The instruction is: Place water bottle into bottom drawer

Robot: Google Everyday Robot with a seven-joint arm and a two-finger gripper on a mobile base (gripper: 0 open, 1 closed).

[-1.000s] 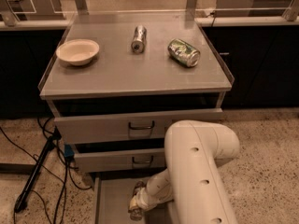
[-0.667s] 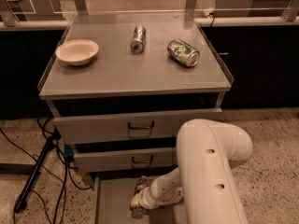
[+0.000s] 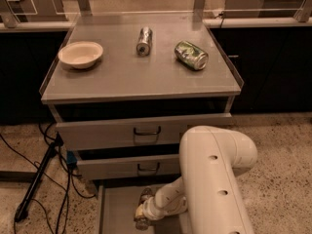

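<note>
The bottom drawer [image 3: 116, 209] is pulled out at the foot of the grey cabinet, and its flat grey floor shows. My gripper [image 3: 144, 210] reaches down into it at the end of the white arm [image 3: 214, 179]. It is shut on the water bottle [image 3: 145, 195], a small clear ribbed bottle whose ends stick out on either side of the gripper, low over the drawer floor. The arm hides the right part of the drawer.
On the cabinet top lie a cream bowl [image 3: 81, 54] at the left, a silver can [image 3: 144, 40] in the middle and a green can [image 3: 191, 55] at the right. The two upper drawers [image 3: 146, 130] stand slightly open. Cables and a black stand leg [image 3: 36, 179] lie on the floor at the left.
The arm's elbow has shifted a little to the right. The gripper and bottle stay at about the same place in the bottom drawer.
</note>
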